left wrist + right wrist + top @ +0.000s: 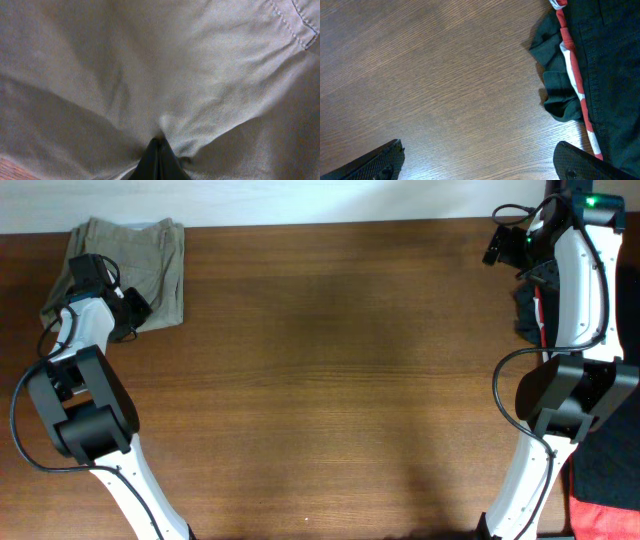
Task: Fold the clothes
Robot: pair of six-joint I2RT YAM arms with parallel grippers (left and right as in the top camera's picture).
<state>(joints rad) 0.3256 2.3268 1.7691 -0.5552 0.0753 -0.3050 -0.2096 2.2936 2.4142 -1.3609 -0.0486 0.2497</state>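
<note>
Khaki shorts (150,252) bunch in the pinching left claw (159,146).

Dim, even light — close shorts (150,65) blurred.

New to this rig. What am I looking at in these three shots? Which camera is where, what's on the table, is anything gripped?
Two white robot arms sit at a wooden table, each ending in a two-finger pincer. The wide picture comes from a camera fixed overhead. The other two come from cameras on the wrists, looking along the fingers. Khaki shorts lie at the far left corner. The left pincer is shut there, and the cloth puckers at its tips, so it seems to pinch the shorts. The right pincer stands open over bare wood, holding nothing. Beside it lies a dark garment with a red and white stripe. A red cloth shows in the overhead picture's lower right corner.
</note>
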